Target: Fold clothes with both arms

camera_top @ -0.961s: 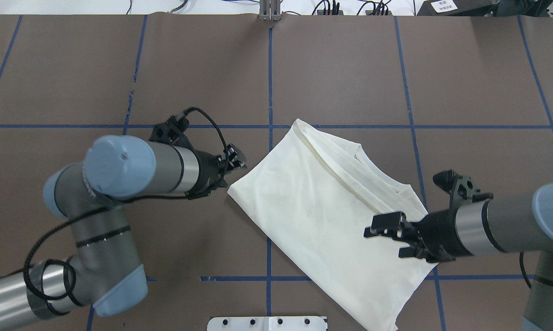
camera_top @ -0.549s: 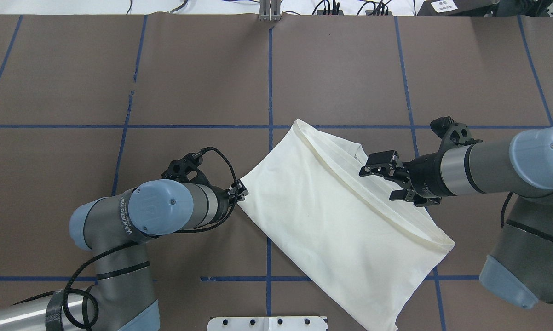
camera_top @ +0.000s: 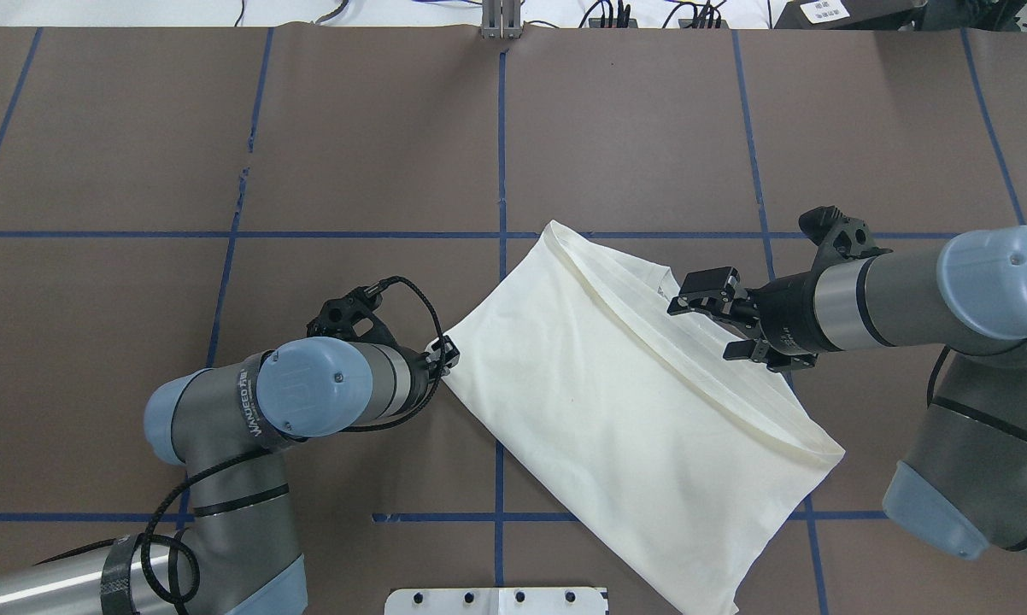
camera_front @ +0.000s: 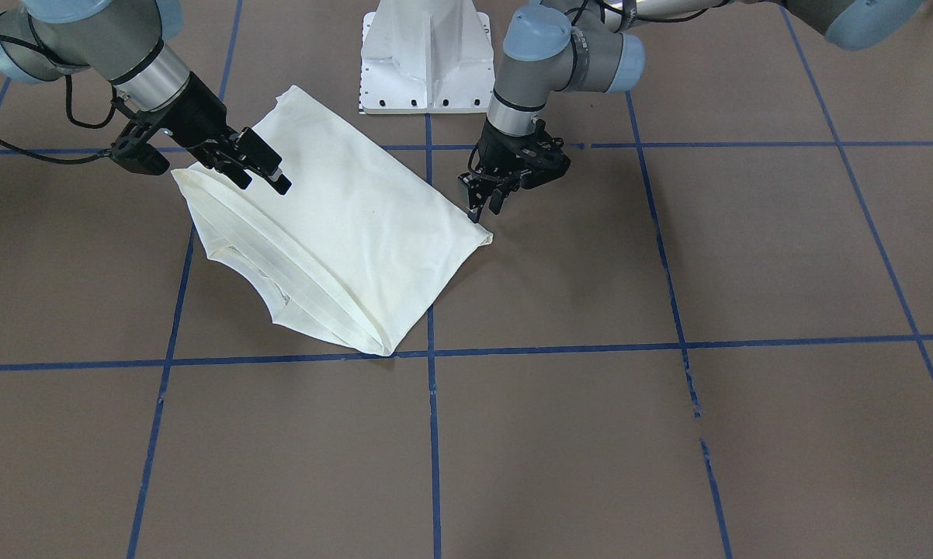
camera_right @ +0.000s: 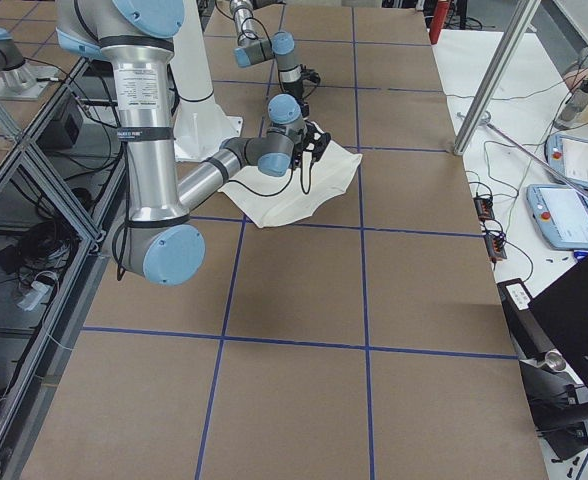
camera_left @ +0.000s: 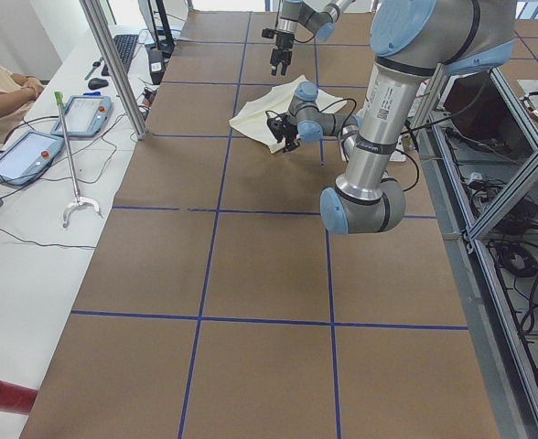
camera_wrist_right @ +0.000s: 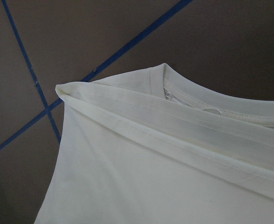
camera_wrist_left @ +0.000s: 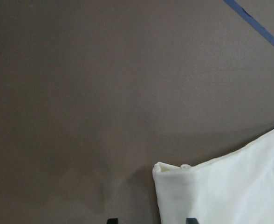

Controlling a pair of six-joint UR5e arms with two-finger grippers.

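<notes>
Overhead exterior, and the shirt (camera_top: 633, 410) lies plain side up on the table (camera_top: 223, 128), folded into a long band running on a slant. It sits right of the centre line, one end out at the far cross-tape and the other back near the robot's base. Stacked hems run down its right long edge, with the collar (camera_wrist_right: 193, 93) peeking out beyond them.

Left gripper (camera_top: 443, 354) now: low at the shirt's left corner (camera_wrist_left: 167, 169), fingers apart and holding nothing. On its wrist camera the corner sits just ahead of the two tips, a little toward one of them. The right gripper (camera_top: 700, 329) hovers over the layered edge by the collar, fingers wide apart and empty too.

This looks like the pick-up for the next fold. To do it well, I'd say each gripper should come straight down so one finger slides under the whole stack, not just the top layer. The left could centre itself on that corner first. Both should close before either lifts. Then lift together and level, or the band will twist and the layers slip apart.
</notes>
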